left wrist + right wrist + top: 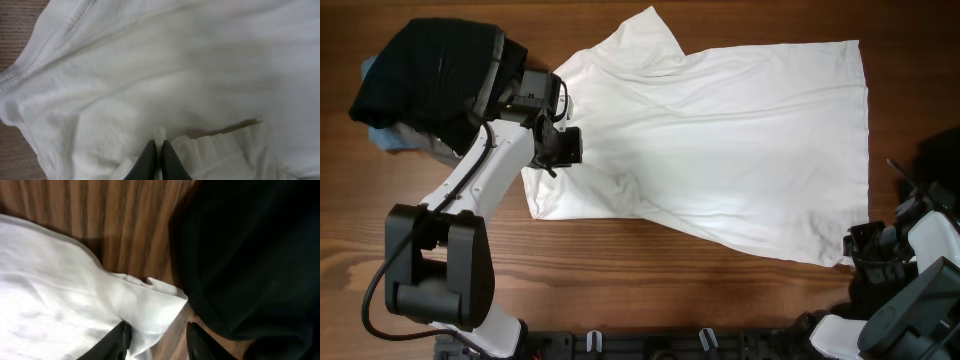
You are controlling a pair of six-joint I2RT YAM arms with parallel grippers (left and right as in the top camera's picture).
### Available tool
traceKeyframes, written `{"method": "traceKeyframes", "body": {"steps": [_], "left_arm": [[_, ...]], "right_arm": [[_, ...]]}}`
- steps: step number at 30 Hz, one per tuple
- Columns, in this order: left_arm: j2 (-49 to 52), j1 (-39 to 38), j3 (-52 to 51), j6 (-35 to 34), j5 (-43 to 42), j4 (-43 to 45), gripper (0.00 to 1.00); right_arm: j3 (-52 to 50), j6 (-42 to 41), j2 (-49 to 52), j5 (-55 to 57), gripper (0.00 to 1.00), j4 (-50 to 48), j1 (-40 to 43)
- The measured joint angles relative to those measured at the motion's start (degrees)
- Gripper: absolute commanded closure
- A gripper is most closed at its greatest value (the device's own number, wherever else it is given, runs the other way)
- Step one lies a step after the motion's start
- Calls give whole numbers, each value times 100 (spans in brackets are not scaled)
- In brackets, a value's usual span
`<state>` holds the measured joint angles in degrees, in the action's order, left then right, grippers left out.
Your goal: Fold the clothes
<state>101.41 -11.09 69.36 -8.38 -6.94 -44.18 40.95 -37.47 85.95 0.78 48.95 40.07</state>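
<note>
Left wrist: left claw pinches white T-shirt; right wrist: right claw half-open astride its corner.

L arm stood bent at elbow, reaching fwd, L gripper w/ jaws shut; R arm sat low, R gripper w/ jaws apart.

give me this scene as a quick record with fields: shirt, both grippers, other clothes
shirt: white, spread out on the table, wrinkled, not yet folded
left gripper: shut, pinching a small fold of the shirt
right gripper: open, jaws either side of a hem corner of the shirt
other clothes: black pile at top left, blue piece under it; black cloth beside the right gripper
</note>
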Motion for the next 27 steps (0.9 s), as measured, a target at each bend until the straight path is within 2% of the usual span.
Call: {"method": "traceKeyframes", "body": {"steps": [2, 3, 4, 5, 8, 9, 10, 20, 21, 22, 24, 26, 27], "left_arm": [[0, 0, 0, 2, 2, 0, 96], [0, 0, 0, 0, 0, 0, 96], [0, 0, 0, 2, 0, 0, 96], [0, 0, 0, 2, 2, 0, 96], [0, 0, 0, 0, 0, 0, 96], [0, 0, 0, 0, 2, 0, 96], [0, 0, 0, 2, 2, 0, 96], [-201, 0, 131, 2, 153, -109, 96], [-291, 0, 151, 2, 162, -107, 96], [-402, 0, 168, 2, 173, -107, 96], [-555, 0, 205, 2, 192, -107, 96], [-584, 0, 227, 2, 195, -107, 96], [-584, 0, 227, 2, 195, -111, 96]], "right_arm": [[0, 0, 0, 90, 60, -13, 0], [0, -2, 0, 120, 67, -35, 0], [0, -2, 0, 129, 83, -57, 0], [0, -26, 0, 164, 87, -96, 0], [0, -68, 0, 216, 83, -125, 0], [0, -74, 0, 280, 85, -129, 0], [0, -90, 0, 358, 95, -144, 0], [271, 289, -2, 313, 96, 57, 0], [323, 313, -9, 267, 95, 66, 0], [363, 367, -13, 225, 80, 66, 0], [385, 474, -15, 162, 58, 101, 0], [385, 520, -15, 76, 49, 114, 0], [376, 531, -15, 52, 48, 107, 0]]}}
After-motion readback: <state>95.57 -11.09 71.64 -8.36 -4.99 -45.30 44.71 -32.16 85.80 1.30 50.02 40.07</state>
